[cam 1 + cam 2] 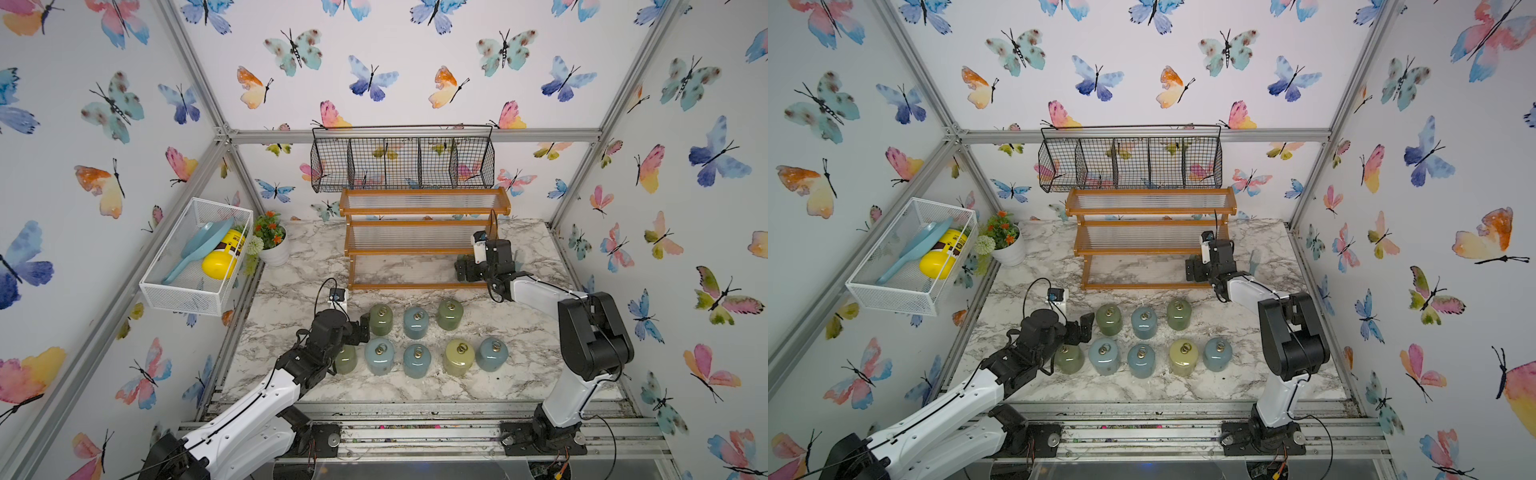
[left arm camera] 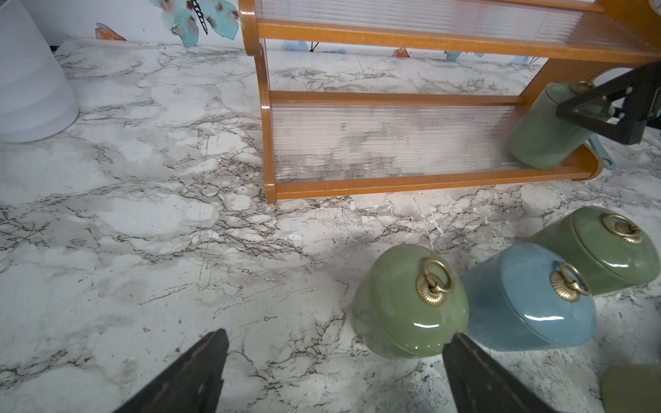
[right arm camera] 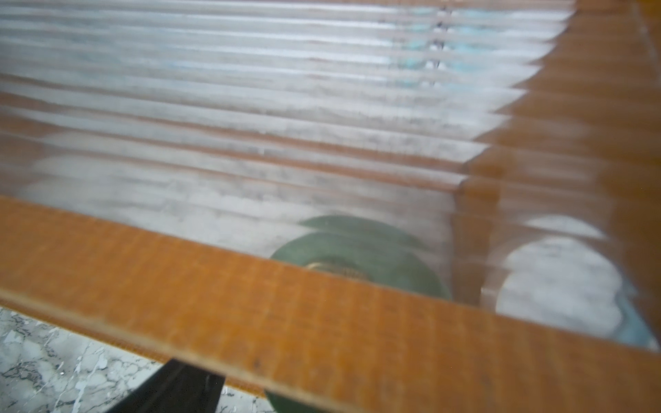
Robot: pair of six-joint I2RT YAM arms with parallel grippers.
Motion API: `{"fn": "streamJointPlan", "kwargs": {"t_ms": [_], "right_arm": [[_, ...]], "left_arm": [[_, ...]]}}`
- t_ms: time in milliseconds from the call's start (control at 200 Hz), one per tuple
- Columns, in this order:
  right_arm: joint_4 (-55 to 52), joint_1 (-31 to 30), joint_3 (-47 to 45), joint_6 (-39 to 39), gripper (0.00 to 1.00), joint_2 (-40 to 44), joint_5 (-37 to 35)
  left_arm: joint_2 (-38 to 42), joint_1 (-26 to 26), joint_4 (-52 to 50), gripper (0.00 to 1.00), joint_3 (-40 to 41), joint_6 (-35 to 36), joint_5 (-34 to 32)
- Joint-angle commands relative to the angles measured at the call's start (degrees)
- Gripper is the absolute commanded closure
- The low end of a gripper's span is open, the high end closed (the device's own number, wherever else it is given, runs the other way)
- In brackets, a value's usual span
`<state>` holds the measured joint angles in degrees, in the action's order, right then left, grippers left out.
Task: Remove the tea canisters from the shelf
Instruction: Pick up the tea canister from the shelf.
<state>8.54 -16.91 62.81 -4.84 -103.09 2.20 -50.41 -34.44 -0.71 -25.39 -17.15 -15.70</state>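
The shelf (image 1: 424, 211) (image 1: 1150, 211) stands at the back of the marble table, its upper two tiers bare. One green tea canister (image 2: 536, 139) sits at the right end of the lowest tier. My right gripper (image 1: 464, 269) reaches in around it, open, with one black finger (image 2: 608, 103) beside its lid. In the right wrist view this canister (image 3: 357, 246) shows blurred through the ribbed panel. Several more canisters stand in two rows on the table, among them a green one (image 1: 380, 319) and a pale yellow one (image 1: 458, 356). My left gripper (image 1: 360, 332) (image 2: 332, 343) hangs open over bare table next to that green canister (image 2: 411, 304).
A black wire basket (image 1: 401, 162) hangs on the wall just above the shelf. A white mesh basket (image 1: 195, 253) on the left wall holds a yellow bottle (image 1: 222, 257) and a blue scoop. A white flower pot (image 1: 274, 247) stands at the table's back left corner.
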Motion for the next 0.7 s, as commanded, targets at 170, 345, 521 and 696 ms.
{"fn": "streamJointPlan", "kwargs": {"t_ms": [170,345,521,696], "right_arm": [[1.14,0.2,2.45,0.54,0.01,-1.87,0.53],[0.96,0.2,2.94,0.97,0.01,-2.69,-0.02],[0.56,0.2,3.94,1.5,0.01,-4.08,0.11],[0.0,0.21,5.26,1.94,0.01,-5.23,-0.04]], "left_arm": [[1.93,0.42,-1.04,0.02,-0.61,-0.08,0.24],[2.5,0.42,-1.22,0.02,-0.3,-0.08,0.06],[2.37,0.42,-1.31,0.02,-0.28,-0.15,0.24],[2.61,0.4,-1.49,0.02,-0.3,-0.24,0.06]]}}
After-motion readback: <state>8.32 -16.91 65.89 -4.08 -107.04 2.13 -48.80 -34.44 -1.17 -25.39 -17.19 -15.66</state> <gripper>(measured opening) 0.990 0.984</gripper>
